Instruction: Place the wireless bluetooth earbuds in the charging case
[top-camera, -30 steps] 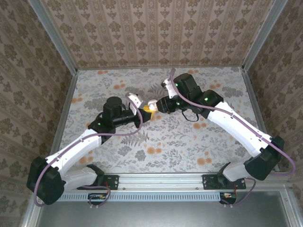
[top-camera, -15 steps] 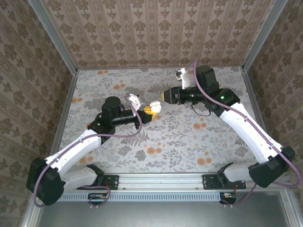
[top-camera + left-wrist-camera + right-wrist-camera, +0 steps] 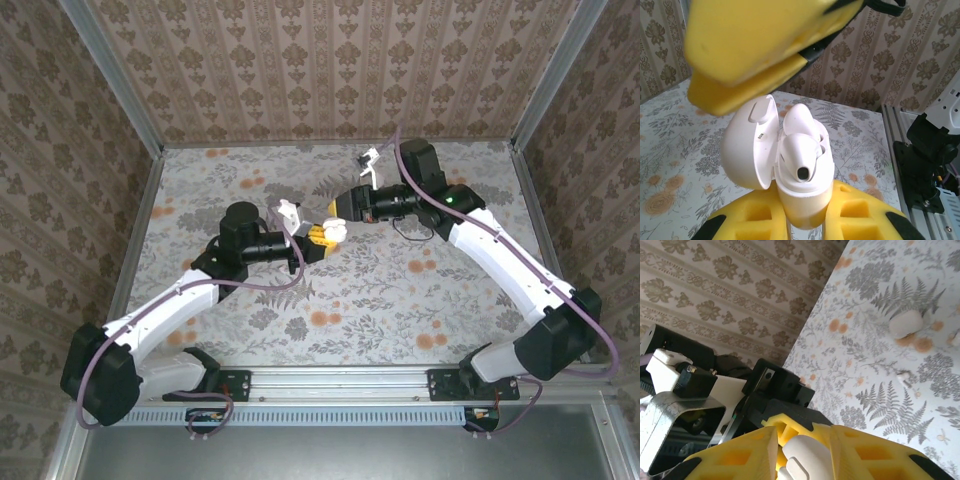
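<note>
My left gripper (image 3: 322, 236) is shut on the body of the white charging case (image 3: 808, 192), held between its yellow pads with the lid (image 3: 746, 145) swung open to the left. Two white earbuds sit in the case, one in front (image 3: 799, 152) and one behind it (image 3: 803, 118). My right gripper (image 3: 338, 208) hovers close above the case with its jaws partly apart. In the right wrist view the case's lid (image 3: 810, 456) shows between its yellow fingers (image 3: 740, 460); contact cannot be told. Another tiny white earbud (image 3: 905, 376) lies on the floral table.
A second white rounded case (image 3: 906, 323) lies closed on the tabletop (image 3: 380, 290) beyond the loose earbud. Patterned walls and metal rails (image 3: 140, 210) enclose the table. Both arms meet over the middle of the back half of the table.
The right gripper pulled back up and to the right from the case, then swung back left to hover above it. The left gripper has kept its hold on the case and shifted slightly right.
</note>
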Action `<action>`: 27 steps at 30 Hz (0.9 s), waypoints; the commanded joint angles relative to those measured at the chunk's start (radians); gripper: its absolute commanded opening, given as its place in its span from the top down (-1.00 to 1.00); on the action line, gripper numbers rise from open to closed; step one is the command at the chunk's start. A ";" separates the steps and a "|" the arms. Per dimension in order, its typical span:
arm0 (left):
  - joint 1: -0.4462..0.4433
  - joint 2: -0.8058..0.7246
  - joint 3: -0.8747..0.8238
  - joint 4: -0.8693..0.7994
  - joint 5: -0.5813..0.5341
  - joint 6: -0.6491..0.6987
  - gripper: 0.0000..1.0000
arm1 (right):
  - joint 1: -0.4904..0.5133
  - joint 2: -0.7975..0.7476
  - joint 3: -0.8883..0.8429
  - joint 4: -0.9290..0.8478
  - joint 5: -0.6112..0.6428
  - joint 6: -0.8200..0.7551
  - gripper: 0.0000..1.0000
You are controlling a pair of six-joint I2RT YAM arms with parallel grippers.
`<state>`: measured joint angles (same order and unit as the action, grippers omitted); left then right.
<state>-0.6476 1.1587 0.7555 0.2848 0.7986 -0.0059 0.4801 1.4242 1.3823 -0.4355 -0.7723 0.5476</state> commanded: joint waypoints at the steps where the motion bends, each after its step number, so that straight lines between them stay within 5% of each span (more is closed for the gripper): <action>1: -0.005 -0.003 0.036 0.019 0.022 0.028 1.00 | -0.003 0.001 -0.009 0.007 -0.066 0.003 0.34; 15: -0.001 0.003 0.024 0.049 -0.005 0.005 1.00 | 0.020 -0.025 -0.030 -0.044 -0.165 -0.028 0.43; 27: 0.009 0.015 0.024 0.073 0.000 -0.024 1.00 | 0.020 -0.087 -0.030 -0.095 -0.094 -0.082 0.41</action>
<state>-0.6472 1.1664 0.7555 0.3008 0.8150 -0.0067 0.4889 1.3594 1.3544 -0.4767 -0.8680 0.4900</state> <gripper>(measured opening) 0.156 0.293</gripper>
